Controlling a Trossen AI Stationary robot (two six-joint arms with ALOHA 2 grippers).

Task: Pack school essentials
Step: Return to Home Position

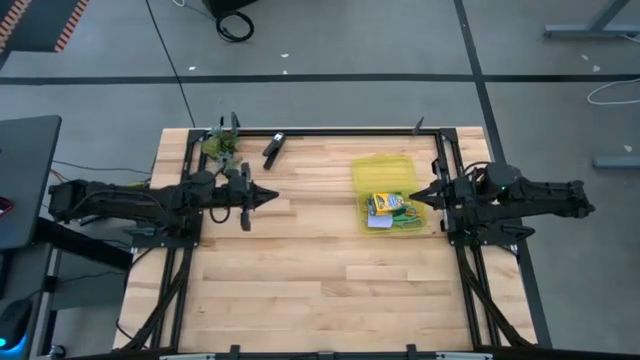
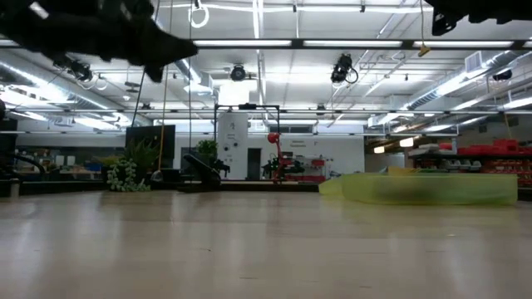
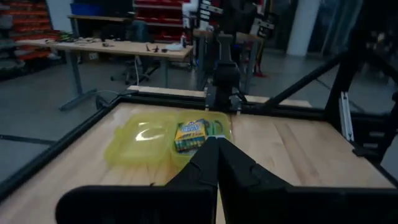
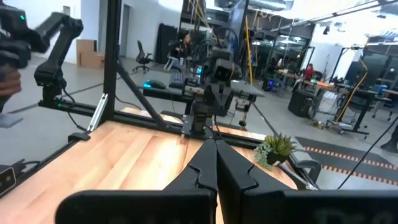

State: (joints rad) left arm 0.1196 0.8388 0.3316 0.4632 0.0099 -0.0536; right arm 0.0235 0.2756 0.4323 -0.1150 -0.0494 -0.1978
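The left gripper [image 1: 270, 199] is hovering over the table's [image 1: 300, 290] left side, jaws closed and empty. The right gripper [image 1: 417, 195], likewise closed, is pointing at the yellow supply box [image 1: 380, 168], right of centre, containing the crayon box [image 1: 384, 205].

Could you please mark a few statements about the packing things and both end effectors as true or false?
1. The crayon box lies in the yellow supply box. True.
2. The left end effector grips the crayon box. False: it is shut on nothing, over bare table.
3. The black clip lies inside the supply box. False: it lies on the table, apart from the box, nearer the green clump.
4. The right end effector is shut, with its tip at the box's edge. True.
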